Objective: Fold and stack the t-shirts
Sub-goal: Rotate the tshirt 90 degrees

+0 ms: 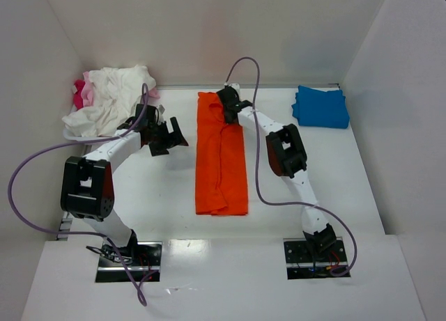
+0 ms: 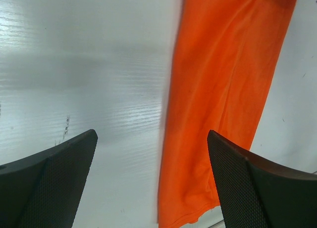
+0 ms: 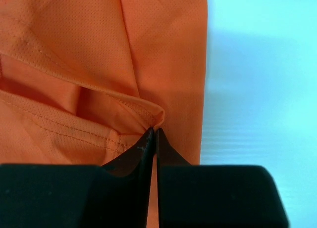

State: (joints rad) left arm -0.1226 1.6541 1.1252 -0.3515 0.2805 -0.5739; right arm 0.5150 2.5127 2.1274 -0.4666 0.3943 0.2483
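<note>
1. Right gripper (image 3: pixel 153 135), jaws pressed together, pinches a stitched hem fold of the orange t-shirt (image 1: pixel 221 161) at the shirt's far end, rt side. This is prob. a grip for straightening the folded layer at that end.
2. Left gripper (image 1: pixel 167 136) hangs just left of the orange shirt, about level w/ its upper half. Jaws are wide apart w/ nothing between them. It looks to be waiting for the other far corner, or just keeping out of the way.
3. The orange shirt lies on the table (image 1: pixel 167 189) as a long, narrow strip running near-to-far. Its sides look already folded in lengthwise, w/ an overlapping layer down the middle and wrinkles toward the near end. The cloth is a thin, fine-mesh knit, double-stitched at the hem.
4. Blue t-shirt (image 1: pixel 320 106) sits right of the orange shirt's far end, well apart. It is folded into a compact block, likely the start of the stack.
5. White t-shirt (image 1: pixel 115 91) and pink t-shirt (image 1: pixel 80 92) lie in a crumpled heap left of the orange shirt's far end, well apart. Both are unfolded, apparently next in line.
</note>
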